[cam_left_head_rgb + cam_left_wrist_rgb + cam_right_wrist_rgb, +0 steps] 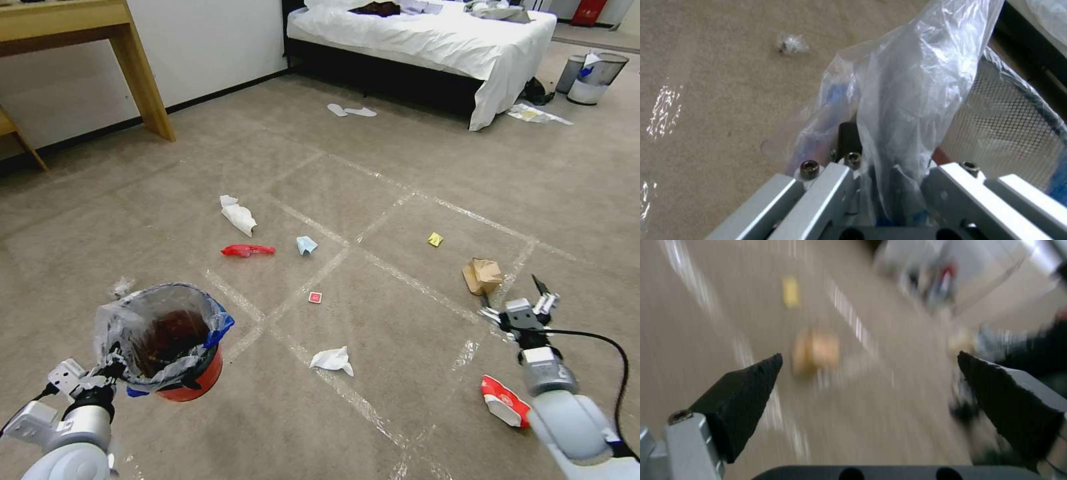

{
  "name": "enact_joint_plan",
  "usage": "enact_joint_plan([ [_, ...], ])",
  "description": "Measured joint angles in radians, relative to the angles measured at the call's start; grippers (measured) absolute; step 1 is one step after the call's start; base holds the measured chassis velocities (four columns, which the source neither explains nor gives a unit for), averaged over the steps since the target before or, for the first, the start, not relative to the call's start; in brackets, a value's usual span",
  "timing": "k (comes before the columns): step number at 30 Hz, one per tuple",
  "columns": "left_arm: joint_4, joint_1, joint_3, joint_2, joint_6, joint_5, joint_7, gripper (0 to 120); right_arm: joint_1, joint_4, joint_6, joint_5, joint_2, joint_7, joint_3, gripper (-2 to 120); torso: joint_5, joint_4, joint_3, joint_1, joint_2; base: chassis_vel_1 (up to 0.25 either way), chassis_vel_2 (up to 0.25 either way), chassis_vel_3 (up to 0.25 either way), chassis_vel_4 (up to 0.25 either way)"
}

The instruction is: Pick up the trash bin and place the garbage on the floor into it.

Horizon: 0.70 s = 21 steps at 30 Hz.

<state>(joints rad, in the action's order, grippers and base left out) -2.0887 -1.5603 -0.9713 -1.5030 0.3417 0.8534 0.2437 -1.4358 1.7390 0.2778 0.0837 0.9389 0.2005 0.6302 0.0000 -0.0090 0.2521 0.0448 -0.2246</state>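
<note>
My left gripper (110, 370) is clamped on the rim of the red trash bin (190, 383), at my left front. My right gripper (533, 303) has its fingers wide apart and holds nothing. The brown paper bag (483, 275) lies on the carpet (400, 167) just ahead of it, slightly to the left, so I judge the right arm is nearer.
</note>
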Motion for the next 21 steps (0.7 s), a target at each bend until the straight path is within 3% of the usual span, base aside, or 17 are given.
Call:
enact_joint_plan([
  [1,0.000,0.000,0.000,0.000,0.000,0.000,0.000,4,0.000,0.000,0.000,0.000,0.000,0.000,0.000,100,0.0000,0.0000,0.000,0.000,0.000,0.000,0.000,0.000,0.000],
  [4,0.014,0.003,0.001,0.002,-0.006,0.001,-0.004,4,0.046,-0.147,0.215,0.051,-0.038,-0.047,-0.072,100,0.0005,-0.0002,0.000,0.000,0.000,0.000,0.000,0.000,0.000],
  [6,0.018,0.003,0.001,0.004,-0.008,0.001,-0.006,4,0.062,-0.190,0.254,0.061,-0.045,-0.058,-0.094,100,0.0004,-0.0002,0.000,0.000,0.000,0.000,0.000,0.000,0.000],
  [7,0.022,0.002,0.001,0.006,-0.010,0.001,-0.009,4,0.090,-0.258,0.295,0.092,-0.053,-0.121,-0.118,100,0.0005,-0.0002,0.000,0.000,0.000,0.000,0.000,0.000,0.000],
  [10,0.024,0.001,0.000,0.007,-0.012,0.002,-0.010,4,0.103,-0.290,0.319,0.113,-0.059,-0.165,-0.129,100,0.0004,-0.0001,0.000,0.000,0.000,0.000,0.000,0.000,0.000],
  [13,0.029,0.001,0.000,0.008,-0.015,0.004,-0.013,4,0.134,-0.353,0.382,0.156,-0.066,-0.339,-0.143,100,0.0001,-0.0003,0.000,0.000,0.000,0.000,0.000,0.000,0.000],
  [15,0.030,0.000,0.002,0.007,-0.017,0.003,-0.014,4,0.137,-0.359,0.393,0.161,-0.064,-0.383,-0.143,100,0.0001,-0.0002,0.000,0.000,0.000,0.000,0.000,0.000,0.000],
  [21,0.035,0.001,0.007,0.004,-0.019,-0.003,-0.015,4,0.181,-0.448,0.429,0.148,-0.021,-0.415,-0.177,100,0.0002,-0.0004,0.000,0.000,0.000,0.000,0.000,0.000,0.000],
])
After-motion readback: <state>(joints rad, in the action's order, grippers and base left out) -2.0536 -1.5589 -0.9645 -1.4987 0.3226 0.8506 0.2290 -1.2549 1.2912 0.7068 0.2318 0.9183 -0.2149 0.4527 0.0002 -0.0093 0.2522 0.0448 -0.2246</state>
